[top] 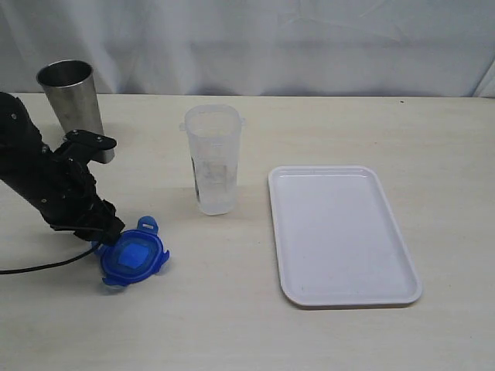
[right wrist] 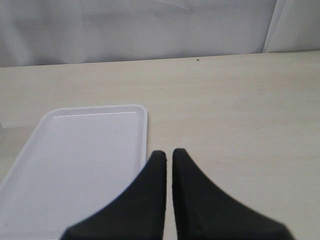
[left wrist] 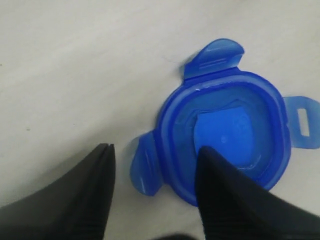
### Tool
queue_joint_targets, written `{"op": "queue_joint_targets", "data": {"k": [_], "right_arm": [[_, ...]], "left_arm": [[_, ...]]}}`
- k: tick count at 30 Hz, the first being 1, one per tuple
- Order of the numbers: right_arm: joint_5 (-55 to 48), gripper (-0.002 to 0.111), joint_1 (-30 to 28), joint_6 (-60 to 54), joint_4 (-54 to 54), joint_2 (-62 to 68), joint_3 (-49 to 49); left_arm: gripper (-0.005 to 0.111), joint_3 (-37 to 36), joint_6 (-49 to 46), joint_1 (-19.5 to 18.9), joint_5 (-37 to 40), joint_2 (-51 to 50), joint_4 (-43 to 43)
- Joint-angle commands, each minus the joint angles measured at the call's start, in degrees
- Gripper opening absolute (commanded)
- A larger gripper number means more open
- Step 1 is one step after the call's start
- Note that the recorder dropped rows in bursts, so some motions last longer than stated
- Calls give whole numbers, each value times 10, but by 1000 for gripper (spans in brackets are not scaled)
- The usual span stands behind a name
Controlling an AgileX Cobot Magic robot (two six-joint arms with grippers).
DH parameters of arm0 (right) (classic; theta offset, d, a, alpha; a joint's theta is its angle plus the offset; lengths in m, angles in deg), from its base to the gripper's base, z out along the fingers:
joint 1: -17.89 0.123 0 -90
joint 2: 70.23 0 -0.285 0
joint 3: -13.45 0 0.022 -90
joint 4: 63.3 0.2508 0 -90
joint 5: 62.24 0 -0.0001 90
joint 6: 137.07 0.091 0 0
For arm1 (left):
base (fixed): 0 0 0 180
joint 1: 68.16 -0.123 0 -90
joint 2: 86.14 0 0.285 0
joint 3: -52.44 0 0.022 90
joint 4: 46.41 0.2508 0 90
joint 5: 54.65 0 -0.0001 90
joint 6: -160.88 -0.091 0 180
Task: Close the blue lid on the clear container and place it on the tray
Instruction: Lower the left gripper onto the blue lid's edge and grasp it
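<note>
The blue lid lies flat on the table at the front left with its flaps spread out. My left gripper is down at its left edge. In the left wrist view the lid fills the middle. The left gripper is open and straddles one side flap, with one finger over the lid's rim and the other on bare table, clear of the flap. The clear container stands upright and uncovered in the middle of the table. To its right lies the white tray, with nothing on it. My right gripper is shut on nothing, held up well above the table.
A tapered steel cup stands at the back left, just behind my left arm. A black cable trails off the left edge by the lid. White cloth hangs behind the table.
</note>
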Motion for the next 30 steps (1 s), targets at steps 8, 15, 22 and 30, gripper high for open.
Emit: {"op": "queue_joint_targets", "data": {"k": [8, 15, 22, 30], "right_arm": [[0, 4, 1, 2, 2, -3, 1], [0, 4, 1, 2, 2, -3, 1], [0, 4, 1, 2, 2, -3, 1], [0, 4, 1, 2, 2, -3, 1]], "left_arm": [[44, 0, 29, -2, 7, -26, 0], [44, 0, 29, -2, 6, -39, 0], [44, 0, 29, -2, 14, -39, -2], [44, 2, 29, -2, 23, -27, 0]]}}
